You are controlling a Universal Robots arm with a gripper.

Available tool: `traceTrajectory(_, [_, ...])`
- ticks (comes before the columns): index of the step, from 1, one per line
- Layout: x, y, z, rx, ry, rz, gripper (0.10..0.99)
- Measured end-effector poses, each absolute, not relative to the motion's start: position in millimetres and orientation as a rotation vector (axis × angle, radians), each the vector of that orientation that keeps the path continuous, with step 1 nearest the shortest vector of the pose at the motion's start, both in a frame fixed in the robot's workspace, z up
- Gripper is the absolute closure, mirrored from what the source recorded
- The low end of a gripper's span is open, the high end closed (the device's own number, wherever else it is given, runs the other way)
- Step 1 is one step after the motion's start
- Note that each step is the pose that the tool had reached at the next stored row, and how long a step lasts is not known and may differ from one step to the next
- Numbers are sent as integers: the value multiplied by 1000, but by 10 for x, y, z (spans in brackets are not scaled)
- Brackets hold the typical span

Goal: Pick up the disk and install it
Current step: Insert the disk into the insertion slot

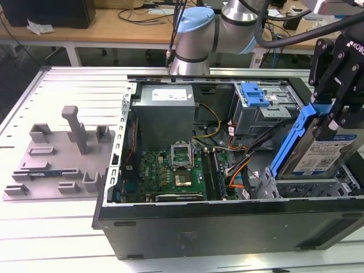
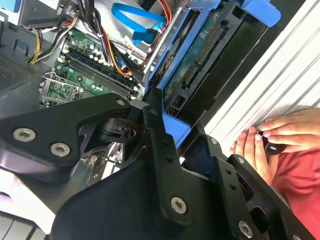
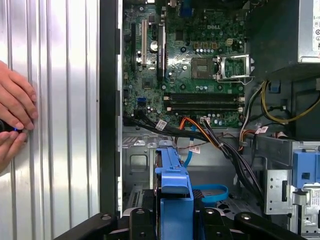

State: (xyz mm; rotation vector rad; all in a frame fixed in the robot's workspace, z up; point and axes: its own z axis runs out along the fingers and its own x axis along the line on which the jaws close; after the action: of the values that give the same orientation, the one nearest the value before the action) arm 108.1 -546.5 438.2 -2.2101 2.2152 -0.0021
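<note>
Gripper: black angular gripper (image 1: 330, 114) is clamping the blue plastic frame (image 1: 296, 136).
Disk: flat rectangular silver disk (image 1: 319, 152) is hanging tilted at three o'clock, exterior view.

I work in what looks like a robotics lab. An opened computer case (image 1: 227, 227) lies on my ribbed metal table (image 1: 62, 233) beside a grey fixture plate (image 1: 57, 162). Behind stand wooden desks (image 1: 114, 31) strewn with cables (image 1: 149, 13).

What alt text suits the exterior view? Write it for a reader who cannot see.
The claw grips the disk, tilted on edge, above the drive cage at the exterior view's right end of an open computer case. A grey fixture plate lies on the table beside the case.
</note>
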Motion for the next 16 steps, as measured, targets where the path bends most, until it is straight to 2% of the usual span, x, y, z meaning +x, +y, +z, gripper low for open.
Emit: traceTrajectory(16, [1081, -5476, 4257, -2210, 2215, -2, 722])
